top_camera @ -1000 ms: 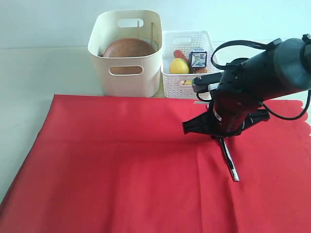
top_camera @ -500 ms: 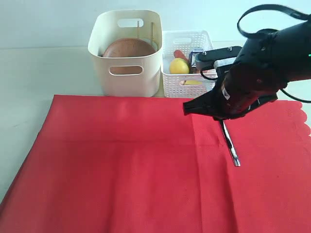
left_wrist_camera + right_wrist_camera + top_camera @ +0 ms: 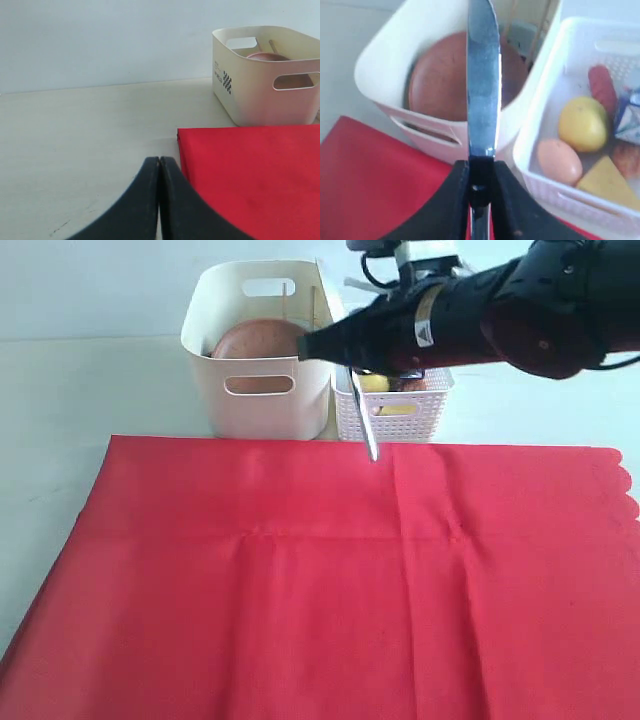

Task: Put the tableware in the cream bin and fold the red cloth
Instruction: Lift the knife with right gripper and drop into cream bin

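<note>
My right gripper is shut on the silver table knife, held in the air in front of the gap between the cream bin and the white basket. In the right wrist view the knife sticks out of the gripper toward the bin. The round reddish-brown plate and wooden chopsticks are inside the bin. The red cloth lies spread flat and bare. My left gripper is shut and empty, over the table beside the cloth's corner.
The white perforated basket stands right of the bin. It holds a lemon, an egg, cheese, a sausage and a milk carton. Pale tabletop lies left of the bin.
The right arm has lifted the knife off the cloth and carried it back and left, up to the bins. The cloth stays flat.
</note>
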You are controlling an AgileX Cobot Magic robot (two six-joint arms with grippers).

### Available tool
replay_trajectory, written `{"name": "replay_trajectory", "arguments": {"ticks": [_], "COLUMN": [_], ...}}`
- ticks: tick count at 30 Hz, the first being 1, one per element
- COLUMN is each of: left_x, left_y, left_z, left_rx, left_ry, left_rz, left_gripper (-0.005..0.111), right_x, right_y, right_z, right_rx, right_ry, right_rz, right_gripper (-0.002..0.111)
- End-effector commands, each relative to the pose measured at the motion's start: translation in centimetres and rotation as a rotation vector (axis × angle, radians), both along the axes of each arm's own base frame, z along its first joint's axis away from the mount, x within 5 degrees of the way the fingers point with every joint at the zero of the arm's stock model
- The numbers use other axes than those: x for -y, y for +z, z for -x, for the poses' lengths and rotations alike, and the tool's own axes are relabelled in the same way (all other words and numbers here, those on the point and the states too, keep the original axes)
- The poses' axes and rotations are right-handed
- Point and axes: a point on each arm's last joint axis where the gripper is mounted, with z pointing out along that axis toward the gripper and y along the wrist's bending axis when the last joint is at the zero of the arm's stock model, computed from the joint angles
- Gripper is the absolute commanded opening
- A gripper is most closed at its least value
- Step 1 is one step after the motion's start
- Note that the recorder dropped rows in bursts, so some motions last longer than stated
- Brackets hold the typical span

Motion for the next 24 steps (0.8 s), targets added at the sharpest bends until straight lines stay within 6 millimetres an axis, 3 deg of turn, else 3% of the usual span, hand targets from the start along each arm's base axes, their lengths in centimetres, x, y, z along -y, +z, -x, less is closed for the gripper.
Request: {"name": "replay_trajectory", "arguments": {"ticks": [1,14,24], "left_x": [0.0,0.0,0.0], "left_y": [0.1,0.1,0.1], "left_z": [0.0,0.0,0.0], "left_rx": [0.010,0.010,0.010], "left_ry": [-0.003,-0.003,-0.003], "left_rz": [0.002,0.002,0.002], "left_gripper": [0.002,0.002,0.002], "right_x": [-1.7,-6.0,-7.8], "right_y": [1.2,2.8,2.1], "right_z": [-2.4,-9.2,-12.0], "right_rx": [0.090,0.226,0.260], "right_ry": [0.043,0.051,0.045], "right_rz": [-0.005,-0.062,-0.080], "right_gripper": [0.000,0.000,0.000]}}
